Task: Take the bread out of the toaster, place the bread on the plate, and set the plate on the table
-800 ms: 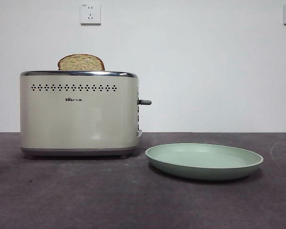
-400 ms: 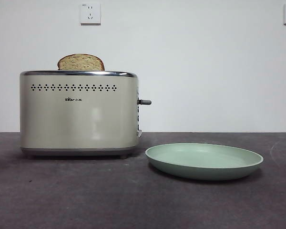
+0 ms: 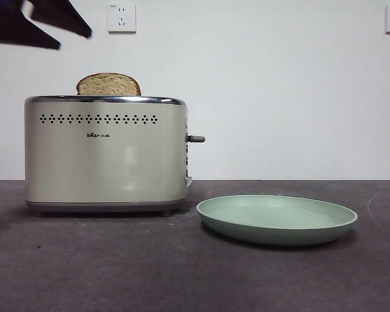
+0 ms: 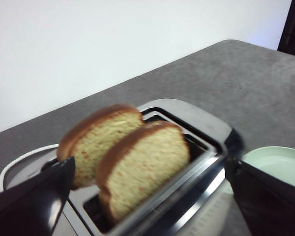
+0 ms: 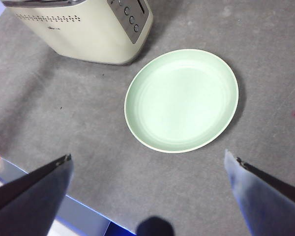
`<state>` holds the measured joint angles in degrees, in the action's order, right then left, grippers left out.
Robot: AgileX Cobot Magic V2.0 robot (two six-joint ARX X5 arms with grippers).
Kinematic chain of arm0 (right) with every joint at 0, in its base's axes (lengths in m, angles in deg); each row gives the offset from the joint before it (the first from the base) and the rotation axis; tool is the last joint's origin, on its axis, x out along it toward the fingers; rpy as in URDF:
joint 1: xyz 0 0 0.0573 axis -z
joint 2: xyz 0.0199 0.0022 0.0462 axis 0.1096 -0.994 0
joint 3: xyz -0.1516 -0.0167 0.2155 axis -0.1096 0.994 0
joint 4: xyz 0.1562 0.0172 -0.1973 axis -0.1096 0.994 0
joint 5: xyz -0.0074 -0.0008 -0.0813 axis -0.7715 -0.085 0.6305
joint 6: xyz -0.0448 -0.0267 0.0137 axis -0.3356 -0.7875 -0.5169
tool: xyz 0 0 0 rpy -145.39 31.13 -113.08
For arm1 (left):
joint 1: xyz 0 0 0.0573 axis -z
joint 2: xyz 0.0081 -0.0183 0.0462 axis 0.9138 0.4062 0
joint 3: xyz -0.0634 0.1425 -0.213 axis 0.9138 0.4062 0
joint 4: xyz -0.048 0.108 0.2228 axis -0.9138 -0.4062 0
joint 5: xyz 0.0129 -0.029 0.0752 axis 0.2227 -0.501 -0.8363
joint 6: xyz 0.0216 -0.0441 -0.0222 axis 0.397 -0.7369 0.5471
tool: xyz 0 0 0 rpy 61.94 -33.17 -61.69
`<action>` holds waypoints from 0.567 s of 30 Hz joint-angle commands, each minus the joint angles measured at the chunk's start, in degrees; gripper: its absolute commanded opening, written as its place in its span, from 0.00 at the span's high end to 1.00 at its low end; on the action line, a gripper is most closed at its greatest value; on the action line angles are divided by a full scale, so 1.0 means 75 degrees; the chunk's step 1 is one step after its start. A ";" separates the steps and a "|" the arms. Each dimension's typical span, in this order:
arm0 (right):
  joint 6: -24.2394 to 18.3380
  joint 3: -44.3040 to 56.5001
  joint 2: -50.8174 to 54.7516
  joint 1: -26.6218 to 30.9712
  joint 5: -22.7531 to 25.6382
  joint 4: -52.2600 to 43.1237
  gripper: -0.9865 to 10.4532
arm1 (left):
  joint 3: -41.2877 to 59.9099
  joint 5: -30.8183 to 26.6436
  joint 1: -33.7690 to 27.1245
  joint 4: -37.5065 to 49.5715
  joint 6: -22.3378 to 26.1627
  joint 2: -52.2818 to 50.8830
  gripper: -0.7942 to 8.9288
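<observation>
Cream-beige casing identifies the toaster (image 3: 106, 154), which stands on the dark grey bench (image 3: 117, 273) at about 9 o'clock in the front view. Two slices sit upright in its slots. The bread (image 4: 142, 169) to be taken fills the slot nearer the left wrist camera; the other slice (image 4: 101, 140) stands just behind it, and the two cannot be told apart from the front. Both project above the chrome rim, which leaves crust exposed for a side grip.

The left claw (image 4: 147, 196) hangs above the toaster with its jaws spread wide, both still up and to the left of the slices and touching neither. In the front view it shows at 11 o'clock, well above the toaster. The spread probably prepares a descent around the bread.

The plate (image 3: 277, 220) rests empty on the bench at about 4 o'clock, just beside the toaster, ready to receive the bread.

The right claw (image 5: 147, 167) waits high, short of the plate, jaws spread.
</observation>
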<state>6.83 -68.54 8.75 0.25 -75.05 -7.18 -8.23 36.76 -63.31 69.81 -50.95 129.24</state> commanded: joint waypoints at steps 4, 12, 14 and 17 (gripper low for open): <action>-0.0064 -0.0003 -0.0076 -0.0009 0.0017 -0.0038 0.34 | -0.0755 0.0006 0.0204 0.0061 0.0405 0.1253 0.28; -0.0064 -0.0003 -0.0131 -0.0006 0.0020 -0.0044 0.34 | -0.1142 -0.0102 0.0618 -0.0064 0.0446 0.1988 0.36; -0.0064 -0.0003 -0.0131 -0.0006 0.0020 -0.0050 0.34 | -0.1142 -0.0274 0.0723 -0.0114 0.0458 0.1988 0.51; -0.0064 -0.0003 -0.0131 -0.0006 0.0017 -0.0061 0.34 | -0.1142 -0.0443 0.0793 -0.0114 0.0458 0.1988 0.70</action>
<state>6.83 -68.54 7.77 0.25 -75.05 -7.24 -16.78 33.72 -57.54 68.87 -48.00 143.87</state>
